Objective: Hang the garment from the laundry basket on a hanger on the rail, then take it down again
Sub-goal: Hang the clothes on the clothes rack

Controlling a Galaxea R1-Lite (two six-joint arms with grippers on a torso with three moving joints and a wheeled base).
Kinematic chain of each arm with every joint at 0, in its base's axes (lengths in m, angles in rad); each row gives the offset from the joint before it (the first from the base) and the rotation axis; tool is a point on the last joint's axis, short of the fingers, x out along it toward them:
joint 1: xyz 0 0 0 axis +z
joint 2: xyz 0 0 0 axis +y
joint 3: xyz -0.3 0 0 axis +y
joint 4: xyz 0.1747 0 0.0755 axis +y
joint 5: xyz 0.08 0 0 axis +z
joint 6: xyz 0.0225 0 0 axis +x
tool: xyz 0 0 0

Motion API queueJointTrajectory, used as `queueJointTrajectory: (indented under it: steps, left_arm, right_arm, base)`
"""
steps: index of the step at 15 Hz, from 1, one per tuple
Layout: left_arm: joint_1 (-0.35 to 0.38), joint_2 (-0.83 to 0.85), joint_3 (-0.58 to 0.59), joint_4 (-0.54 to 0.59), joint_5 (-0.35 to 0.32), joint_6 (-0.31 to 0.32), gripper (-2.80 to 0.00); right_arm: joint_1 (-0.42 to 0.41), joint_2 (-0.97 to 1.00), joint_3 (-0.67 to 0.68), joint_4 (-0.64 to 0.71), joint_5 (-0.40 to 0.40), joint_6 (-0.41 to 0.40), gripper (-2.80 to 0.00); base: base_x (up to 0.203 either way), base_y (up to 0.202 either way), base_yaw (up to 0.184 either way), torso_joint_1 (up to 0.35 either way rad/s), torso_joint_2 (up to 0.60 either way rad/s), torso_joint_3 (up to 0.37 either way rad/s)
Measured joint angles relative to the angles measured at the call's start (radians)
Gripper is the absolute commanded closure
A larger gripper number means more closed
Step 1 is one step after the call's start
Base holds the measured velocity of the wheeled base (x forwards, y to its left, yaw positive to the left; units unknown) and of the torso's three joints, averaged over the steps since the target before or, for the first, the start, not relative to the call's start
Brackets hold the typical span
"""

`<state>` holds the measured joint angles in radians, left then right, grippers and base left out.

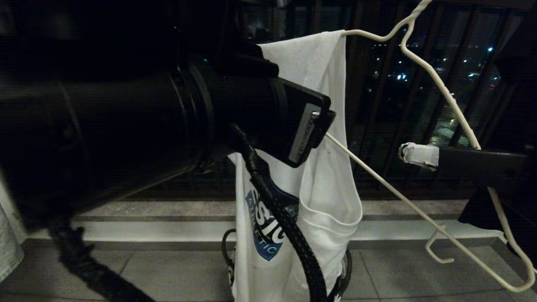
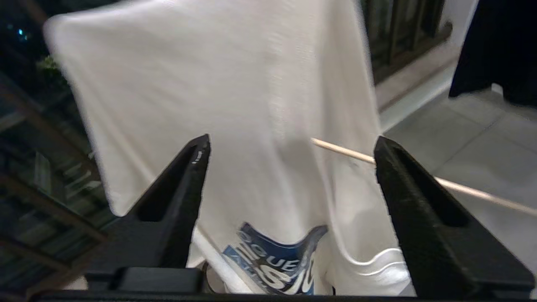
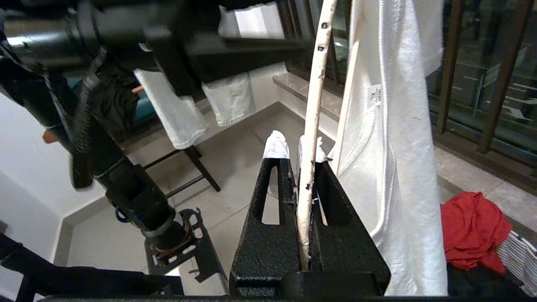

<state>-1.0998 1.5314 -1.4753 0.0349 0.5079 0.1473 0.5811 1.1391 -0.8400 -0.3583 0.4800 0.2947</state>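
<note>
The garment (image 1: 319,180), a white T-shirt with a blue chest print, hangs draped over one end of the tilted off-white wire hanger (image 1: 444,92). My right gripper (image 3: 293,142) is shut on the hanger's wire (image 3: 312,105), its taped fingertips (image 1: 417,154) showing at the right of the head view. My left gripper (image 2: 291,147) is open just in front of the garment (image 2: 251,105), nothing between its fingers (image 2: 195,159). The left arm (image 1: 126,121) fills the head view's left. Low on both sides of the shirt, the dark loop handles of the laundry basket (image 1: 223,247) show. The rail is out of view.
Dark balcony railing bars (image 1: 377,105) stand behind a stone sill (image 1: 168,207). A red cloth (image 3: 470,226) lies low beside the shirt. White towels (image 3: 176,113) hang on a rack at the far side of the tiled floor (image 3: 235,159).
</note>
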Motion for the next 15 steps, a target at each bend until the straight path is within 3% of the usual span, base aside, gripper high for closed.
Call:
queueJointTrajectory:
  steps: [5, 10, 15]
  left_arm:
    - [0.053, 0.041, -0.043, -0.025, 0.023, 0.069, -2.8]
    - [0.096, 0.076, -0.04, -0.227, 0.071, 0.171, -2.8]
    - [0.098, 0.113, -0.035, -0.306, 0.076, 0.184, -2.8]
  right_arm:
    - [0.0, -0.011, -0.002, 0.0, 0.0, 0.0, 0.0]
    - [0.0, -0.024, 0.0, 0.0, 0.0, 0.0, 0.0]
    - [0.0, -0.032, 0.0, 0.0, 0.0, 0.0, 0.0]
  base:
    - [0.0, 0.0, 0.0, 0.0, 0.0, 0.0]
    - [0.0, 0.0, 0.0, 0.0, 0.0, 0.0]
    - [0.0, 0.0, 0.0, 0.0, 0.0, 0.0]
